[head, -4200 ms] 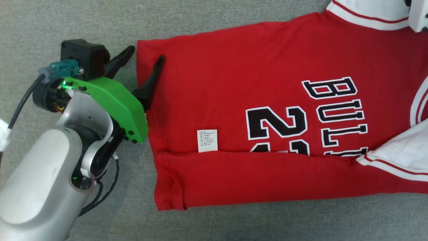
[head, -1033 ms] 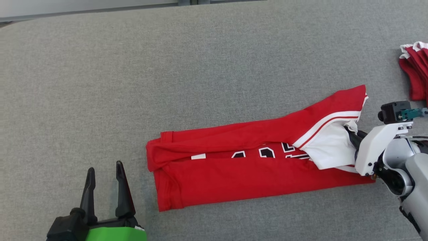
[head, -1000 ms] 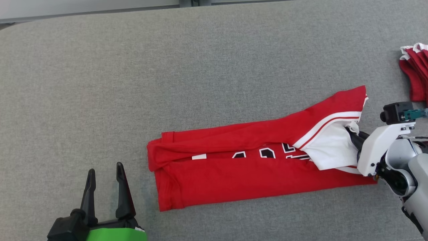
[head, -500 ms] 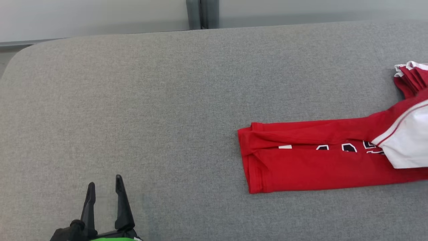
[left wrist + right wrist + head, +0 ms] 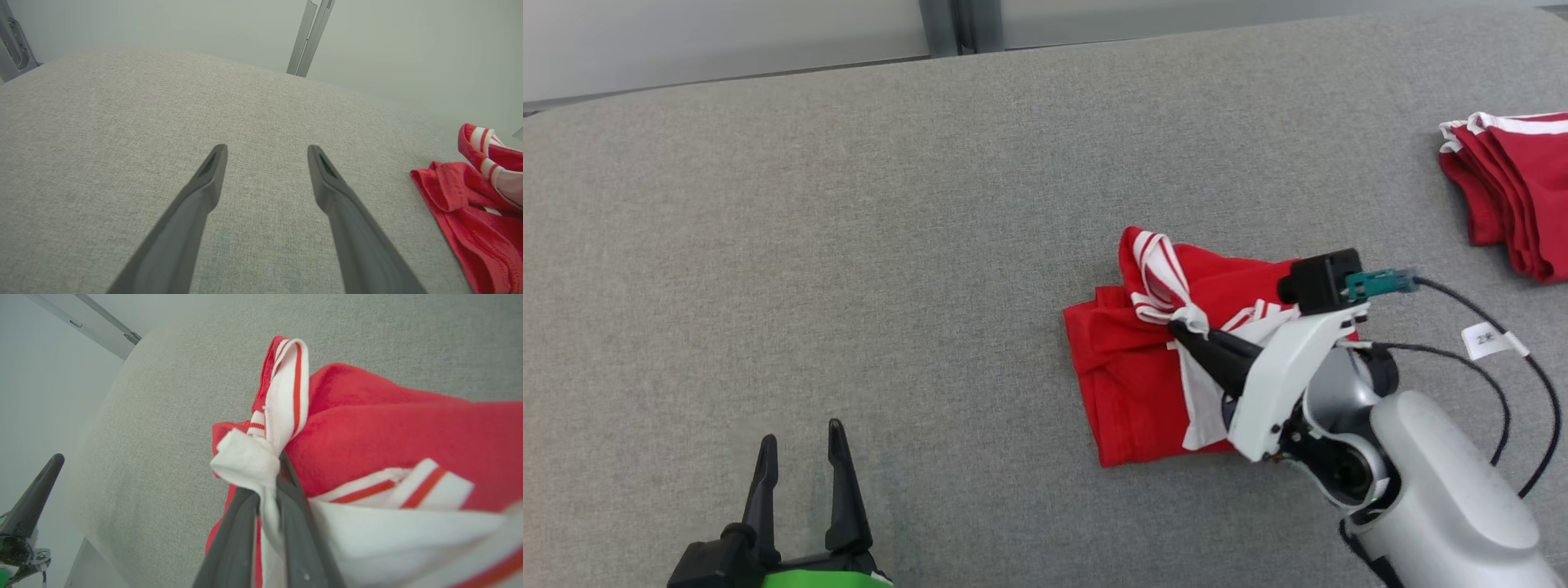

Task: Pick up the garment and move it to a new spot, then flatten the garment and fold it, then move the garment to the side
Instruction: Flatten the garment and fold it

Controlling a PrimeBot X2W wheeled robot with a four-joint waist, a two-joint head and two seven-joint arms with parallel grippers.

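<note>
**Right gripper is doubling the red garment over itself**

Since a second ago the garment (image 5: 1131, 400) is no longer lying as a long strip. Its white-trimmed end is now lying over the red part, so it is forming a short, crumpled bundle. The head camera has also shifted.

Nearest to the robot, the left gripper (image 5: 800, 434) is pointing away from it with its fingers standing wide apart and holding nothing. The grey surface (image 5: 849, 204) is showing bare between them. In the left wrist view the left gripper (image 5: 266, 150) is showing the same wide gap, and the red hem of the garment (image 5: 470, 220) is lying well off to the right of the right-hand finger.

Farther on, the right gripper (image 5: 1176, 329) is pinching a twist of white cloth with red stripes. In the right wrist view the right gripper (image 5: 269, 477) is keeping its fingers narrow, almost together, and the cloth is passing between them and bunching over the tips. A striped band is rising just beyond the tips, and the red body of the garment (image 5: 367, 433) is lying beyond and to the right of them.

A black cable (image 5: 1503, 400) is looping behind this gripper. Well apart from it, a stack of folded red garments (image 5: 1515, 196) is lying on the surface. Past the far edge, a metal post (image 5: 310, 36) is standing against a pale wall (image 5: 163, 24).
</note>
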